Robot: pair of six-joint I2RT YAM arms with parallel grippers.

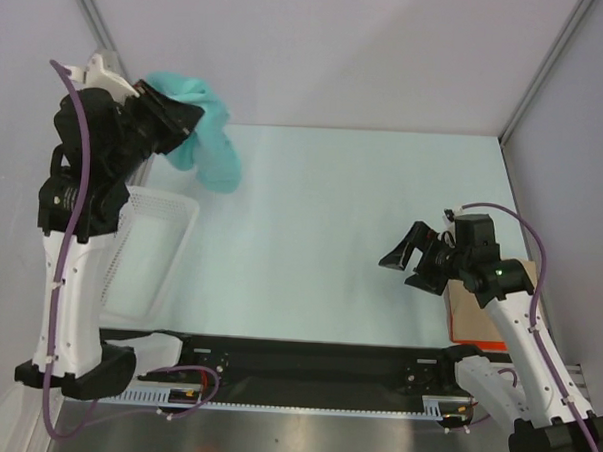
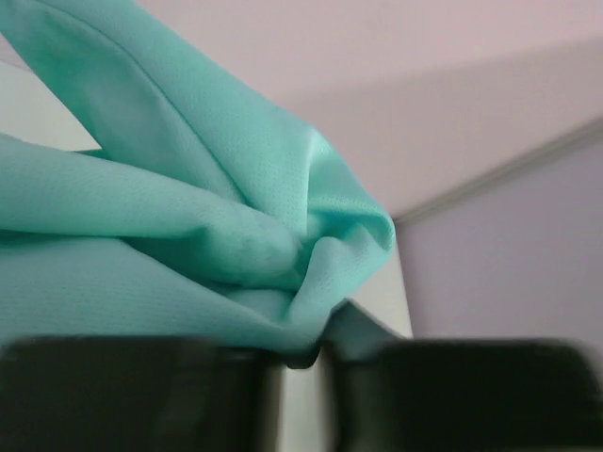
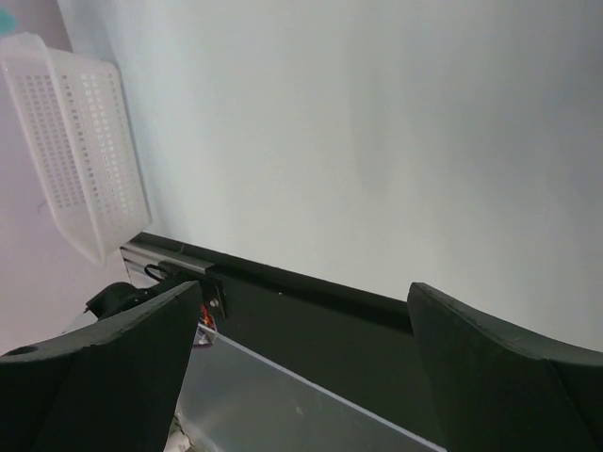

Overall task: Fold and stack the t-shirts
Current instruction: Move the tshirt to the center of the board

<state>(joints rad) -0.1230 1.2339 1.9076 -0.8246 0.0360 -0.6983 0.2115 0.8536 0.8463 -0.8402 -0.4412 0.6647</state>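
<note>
- L claw (image 1: 189, 121): jaws nearly together, pinching a fold of the teal t-shirt (image 1: 210, 147). In the wrist cam the cloth bunches right at the tips and fills the frame above and left of them.
- T-shirt hangs off the tips, away from the L arm and down twd the table (image 1: 362, 209). It's a crumpled bundle held up in the air, so no flat long axis to read; the only line is the droop itself.
- Under and nearer than the L claw: white mesh basket (image 1: 175, 198), partly beneath the L arm. Shirt looks clear of it. Can't tell if the lowest cloth touches the tabletop.
- Relation that matters, my guess: bare tabletop lies to the claw's right and nearer, so the shirt prob. travels that way to be laid out, and a 2nd grip pt is needed to spread it.
- R claw (image 1: 408, 266): jaws wide, nothing betw. them, hovering low, well apart from the shirt across the table. L is the nearer arm by far.
- Just right of and nearer than the R claw: brown cardboard sheet (image 1: 468, 315), mostly covered by the R arm.
- Hidden/unclear: collar, sleeves, hems not told apart; only 1 shirt seen; basket inside partly blocked by the L arm; L fingers blurred in wrist cam.
</note>
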